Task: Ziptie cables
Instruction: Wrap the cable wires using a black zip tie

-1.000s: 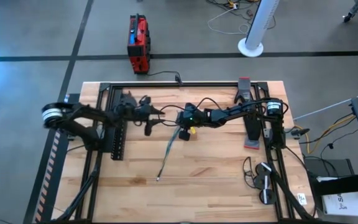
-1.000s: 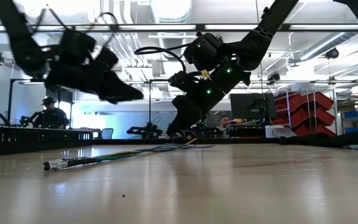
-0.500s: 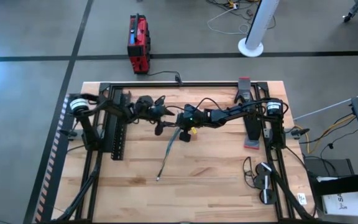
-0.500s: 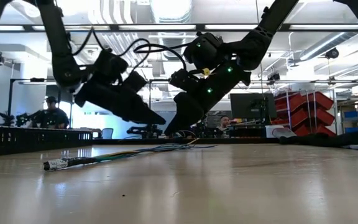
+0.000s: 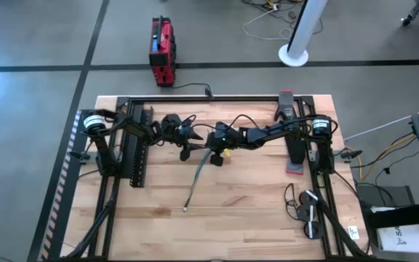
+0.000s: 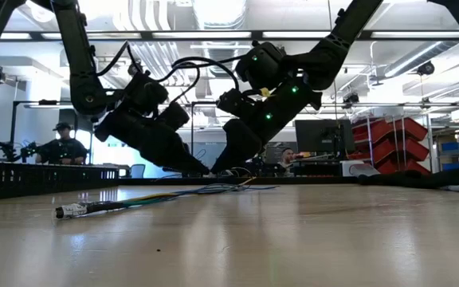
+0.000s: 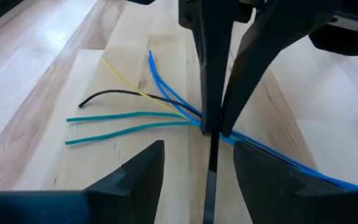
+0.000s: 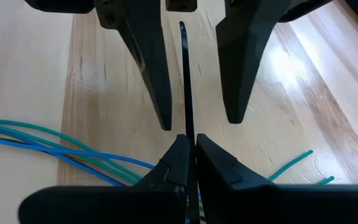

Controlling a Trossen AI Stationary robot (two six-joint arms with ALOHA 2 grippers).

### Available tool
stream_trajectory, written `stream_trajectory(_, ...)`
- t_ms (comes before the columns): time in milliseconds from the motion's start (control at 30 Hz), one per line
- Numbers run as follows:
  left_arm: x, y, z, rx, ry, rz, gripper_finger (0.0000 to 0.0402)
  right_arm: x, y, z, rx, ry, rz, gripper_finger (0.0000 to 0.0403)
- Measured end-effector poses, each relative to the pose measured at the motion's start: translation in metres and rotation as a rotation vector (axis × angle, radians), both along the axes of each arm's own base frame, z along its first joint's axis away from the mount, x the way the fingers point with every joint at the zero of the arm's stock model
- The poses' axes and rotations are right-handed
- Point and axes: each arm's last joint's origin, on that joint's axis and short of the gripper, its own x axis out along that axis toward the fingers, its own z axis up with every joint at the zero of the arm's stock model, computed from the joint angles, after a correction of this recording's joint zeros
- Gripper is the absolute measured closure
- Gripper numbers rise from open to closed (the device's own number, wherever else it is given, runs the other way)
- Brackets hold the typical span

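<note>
1. Threading well means the spread left jaws close squarely on the black zip tie, which the right jaws pinch upright, before any pull.
2. The cables, thin teal, blue, yellow and black wires, lie fanned on the desk under both jaws, mid-desk.

- The cables lie on the table near its middle, their bundle running toward the near-left.
- The left claw sits just left of the cables' far end.
- The right claw sits over that end, clamping a thin strip.
</note>
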Motion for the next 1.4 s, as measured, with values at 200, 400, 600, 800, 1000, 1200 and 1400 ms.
stream_trajectory(200, 0.0, 0.001, 0.0, 0.019, 0.011, 0.037, 0.0255, 0.0, 0.0, 0.0, -0.001, 0.001, -0.002, 0.04)
stream_trajectory(400, 0.001, -0.003, -0.003, 0.07, 0.045, -0.001, 0.0309, 0.0, 0.0, 0.0, 0.008, -0.002, -0.012, 0.04)
stream_trajectory(600, 0.004, -0.006, -0.001, 0.109, 0.037, -0.028, 0.0346, 0.0, 0.0, 0.0, 0.008, -0.001, -0.016, 0.04)
stream_trajectory(800, 0.006, -0.005, 0.001, 0.109, 0.028, -0.03, 0.0384, 0.0, 0.0, 0.0, 0.002, 0.003, -0.012, 0.04)
stream_trajectory(1000, 0.003, -0.006, -0.002, 0.104, 0.064, -0.035, 0.04, 0.0, 0.0, 0.0, -0.003, 0.005, -0.005, 0.04)
stream_trajectory(1200, -0.01, -0.009, -0.001, 0.161, 0.162, 0.045, 0.0401, -0.001, -0.001, -0.001, 0.02, 0.002, -0.031, 0.04)
stream_trajectory(1400, -0.035, -0.018, 0.006, 0.16, 0.19, 0.061, 0.0401, -0.004, 0.001, -0.005, 0.05, 0.011, -0.053, 0.04)
